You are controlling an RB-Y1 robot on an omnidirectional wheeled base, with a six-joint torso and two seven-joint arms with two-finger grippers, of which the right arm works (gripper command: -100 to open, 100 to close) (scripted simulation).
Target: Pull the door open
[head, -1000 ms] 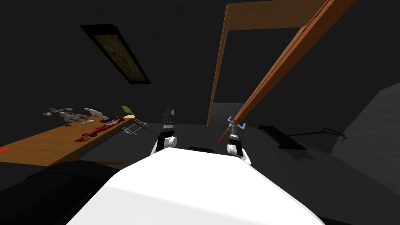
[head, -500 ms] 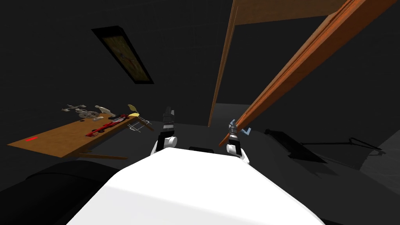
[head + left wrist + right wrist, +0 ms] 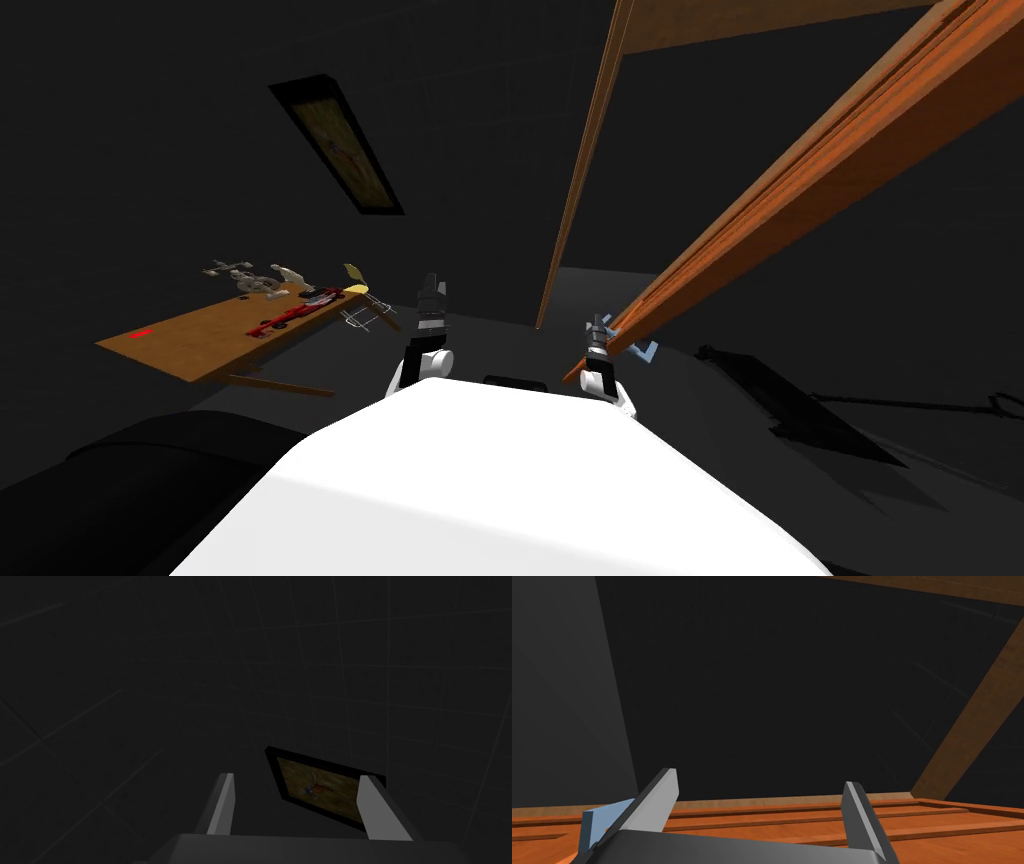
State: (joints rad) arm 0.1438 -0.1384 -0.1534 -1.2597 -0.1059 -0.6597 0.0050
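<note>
The orange-brown door [image 3: 800, 190] stands ajar, seen almost edge-on, slanting from beside my right hand up to the right. Its brown frame [image 3: 585, 180] rises left of it, with a dark opening between them. My right gripper [image 3: 598, 325] is at the door's lower edge, open with nothing between its fingers. In the right wrist view, the right gripper [image 3: 759, 801] hangs over the panelled door face [image 3: 772, 826], and the light blue handle [image 3: 599, 823] lies just outside one finger [image 3: 662, 793]. The handle [image 3: 640, 350] juts out beside that hand. My left gripper [image 3: 431, 290] is raised and open; it shows again in the left wrist view [image 3: 300, 801].
A wooden table [image 3: 190, 340] stands at the left, carrying a red toy car [image 3: 295, 312] and several small things. A dark framed picture [image 3: 340, 140] hangs on the wall. A dark flat object [image 3: 790, 405] lies on the floor at the right.
The door leaf has swung further toward me and looms larger at the right. The handle has slid from between my right fingers to beside them. My view has drawn back, and the table looks smaller.
</note>
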